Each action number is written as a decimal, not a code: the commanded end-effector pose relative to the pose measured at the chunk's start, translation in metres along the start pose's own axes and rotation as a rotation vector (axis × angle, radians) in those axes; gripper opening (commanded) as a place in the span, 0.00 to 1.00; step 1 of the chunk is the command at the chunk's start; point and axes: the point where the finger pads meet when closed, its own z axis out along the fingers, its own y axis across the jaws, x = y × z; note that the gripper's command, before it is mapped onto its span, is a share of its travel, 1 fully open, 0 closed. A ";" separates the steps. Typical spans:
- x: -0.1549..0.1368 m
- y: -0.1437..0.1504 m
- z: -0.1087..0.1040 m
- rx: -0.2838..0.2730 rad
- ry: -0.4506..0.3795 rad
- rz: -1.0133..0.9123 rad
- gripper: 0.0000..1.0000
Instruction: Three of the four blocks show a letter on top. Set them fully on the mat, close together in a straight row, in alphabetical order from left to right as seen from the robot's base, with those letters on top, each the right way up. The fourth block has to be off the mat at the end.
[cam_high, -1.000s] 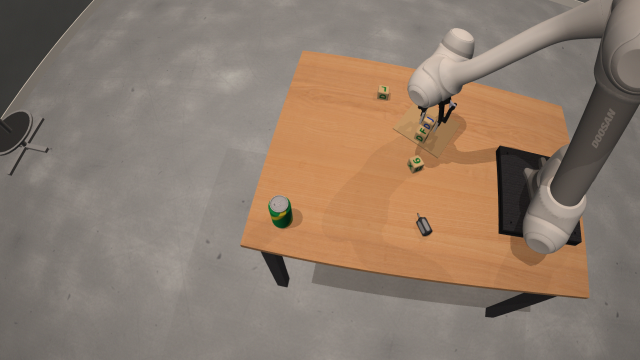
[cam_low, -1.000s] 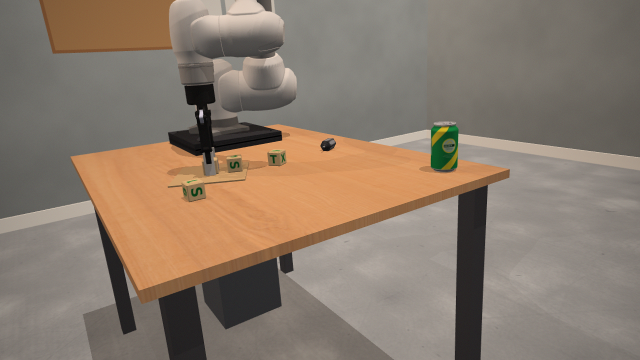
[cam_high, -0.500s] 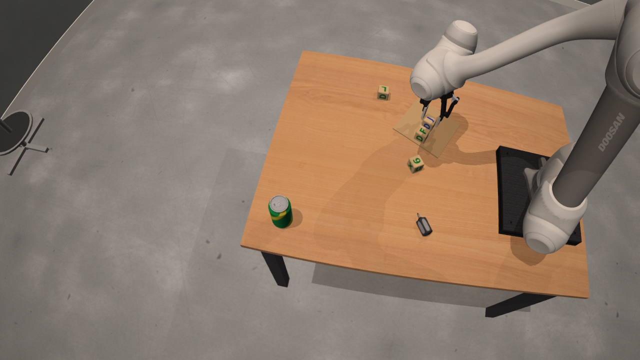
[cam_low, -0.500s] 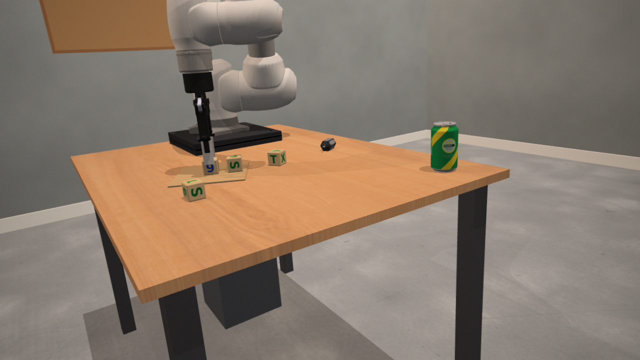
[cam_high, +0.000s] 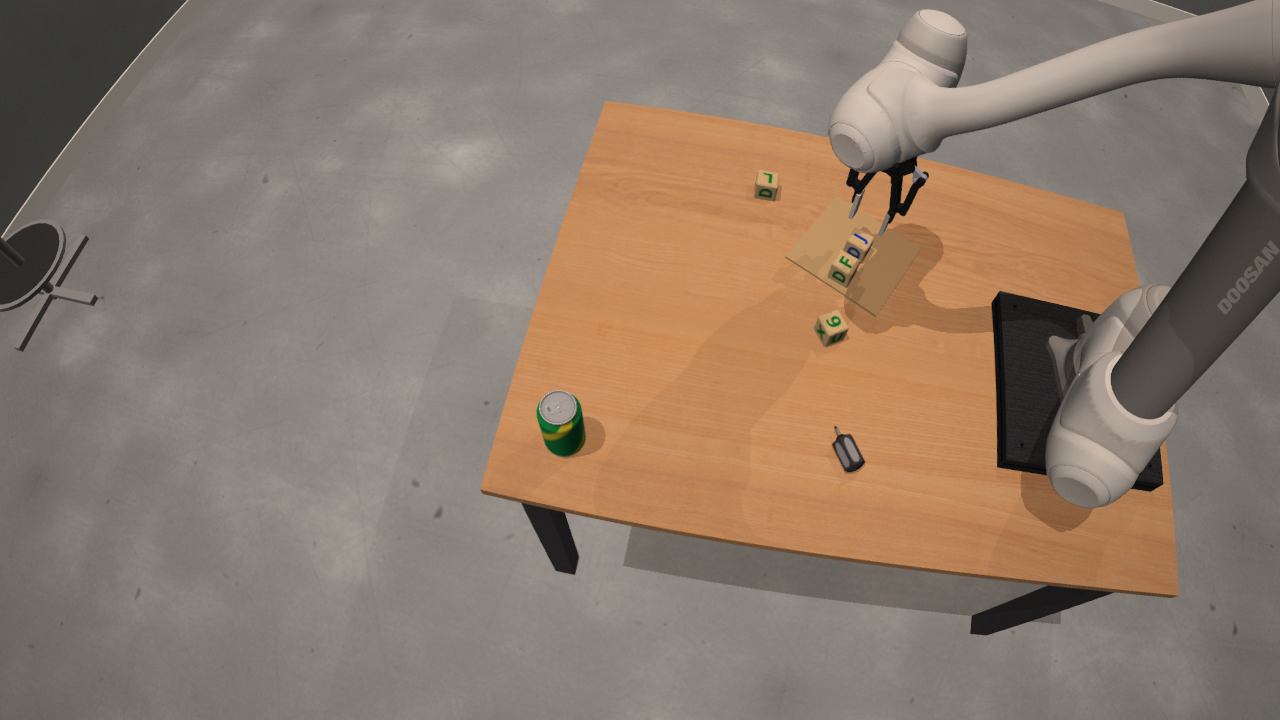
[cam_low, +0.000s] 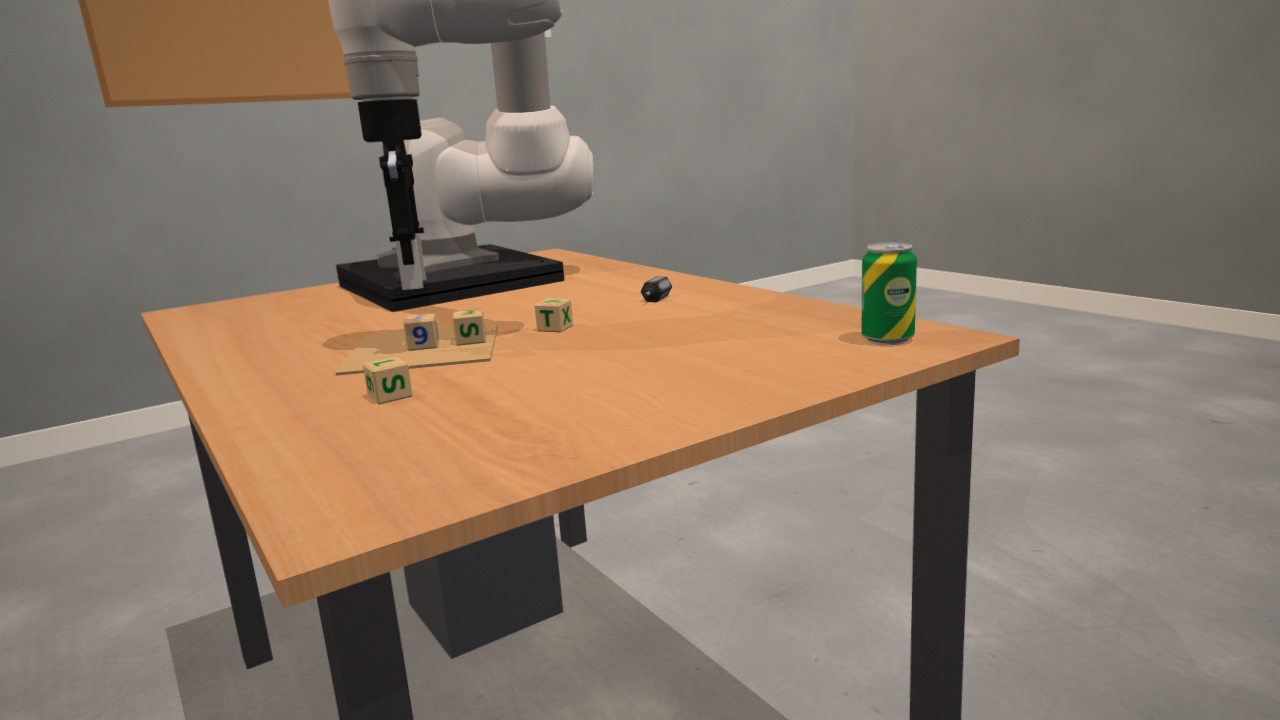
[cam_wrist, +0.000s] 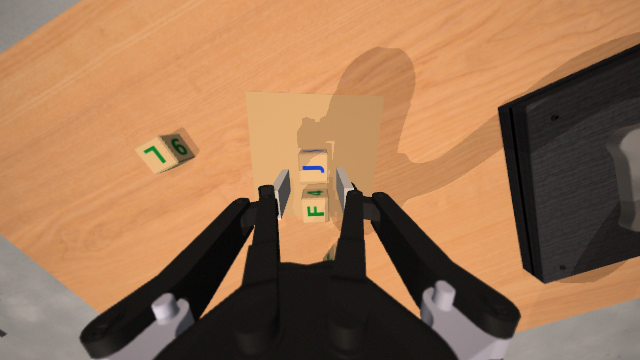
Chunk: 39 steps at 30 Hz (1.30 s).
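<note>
Tool (cam_high: 872, 221) released above the mat (cam_high: 886, 279).
Its fingers hang apart, holding nothing; the J block (cam_high: 859, 242) and F block (cam_high: 842, 265) sit on the mat, the L block (cam_high: 767, 185) and 6 block (cam_high: 831, 327) off it on the bench (cam_high: 680, 376).

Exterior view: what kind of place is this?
Likely a bare robot test cell: one wooden table on a grey concrete floor, plain grey walls, and the arm bolted to a black base plate on the table.

A bare test room: grey concrete floor (cam_low: 1074, 501), plain grey walls (cam_low: 716, 134), one wooden table (cam_low: 554, 420).
</note>
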 end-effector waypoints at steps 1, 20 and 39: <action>0.000 0.000 -0.003 0.001 0.000 0.000 0.42; 0.000 0.000 -0.003 0.001 0.000 0.000 1.00; 0.005 -0.047 -0.008 0.001 0.000 -0.414 1.00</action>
